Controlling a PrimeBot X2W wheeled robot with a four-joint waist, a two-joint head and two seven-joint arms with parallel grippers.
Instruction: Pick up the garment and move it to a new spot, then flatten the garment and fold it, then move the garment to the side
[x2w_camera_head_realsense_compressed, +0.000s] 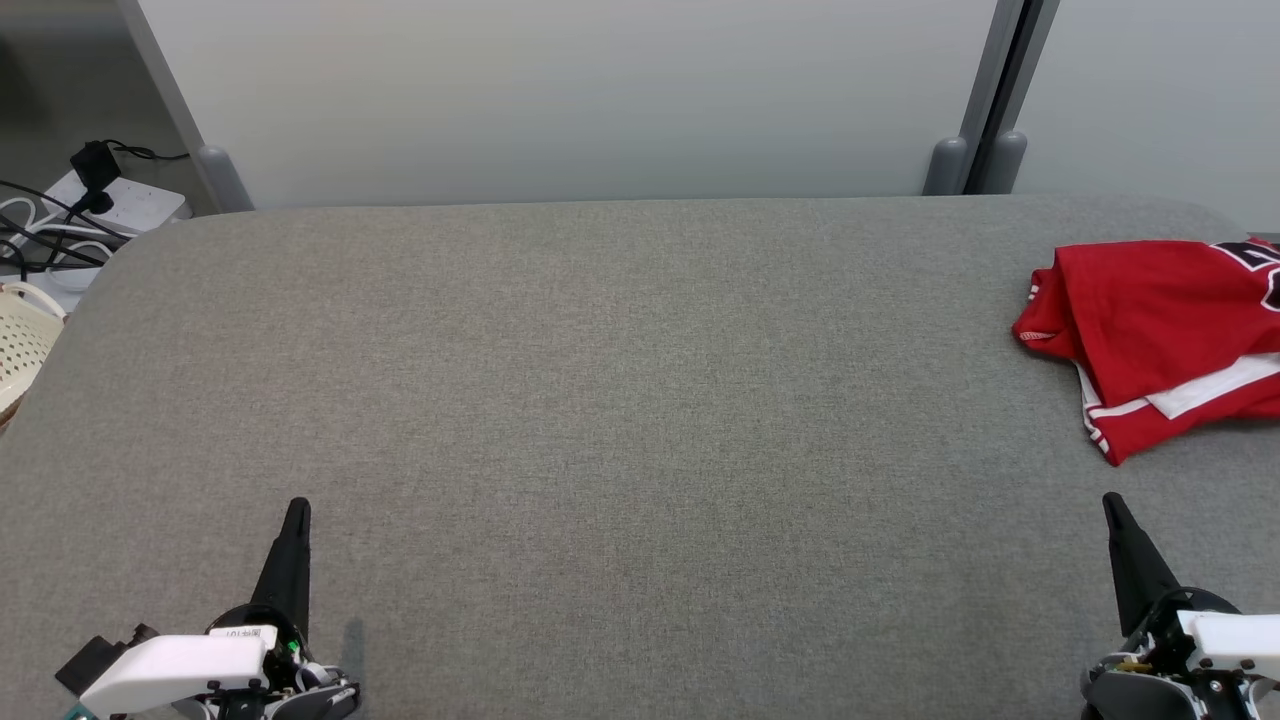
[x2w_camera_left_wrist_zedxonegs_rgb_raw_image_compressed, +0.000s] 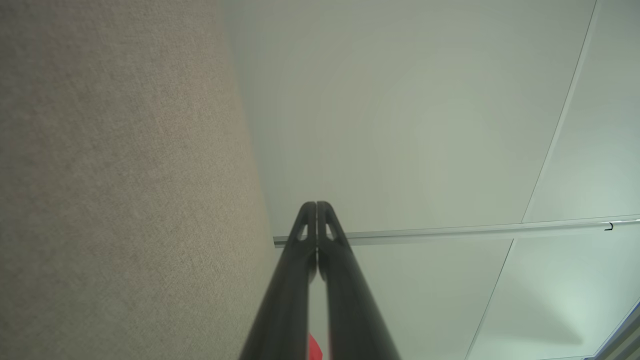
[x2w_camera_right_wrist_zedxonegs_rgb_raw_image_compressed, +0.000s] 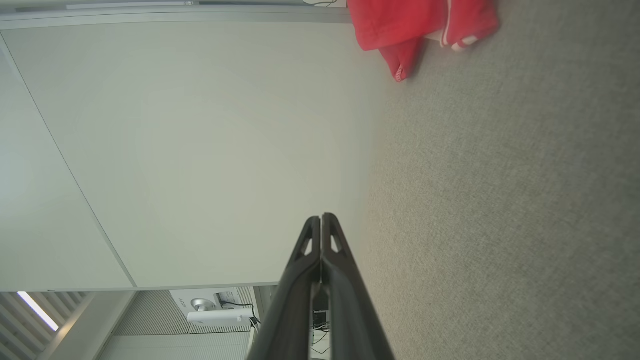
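Grey woven fabric covers the table (x2w_camera_head_realsense_compressed: 600, 400), which stretches wide ahead of both pairs of fingers. Red with white trim, the garment (x2w_camera_head_realsense_compressed: 1150, 330) lies in a loose, doubled-over heap just ahead of the right gripper (x2w_camera_head_realsense_compressed: 1112, 505) and slightly outward of its fingertips, well apart from the left gripper (x2w_camera_head_realsense_compressed: 297, 512). Each gripper has its two dark fingers pressed together, holding nothing. The jersey-like cloth is probably light, limp and a little slick. It should sag from any pinch, so the striped hem corner nearest the right fingers looks the best hold.
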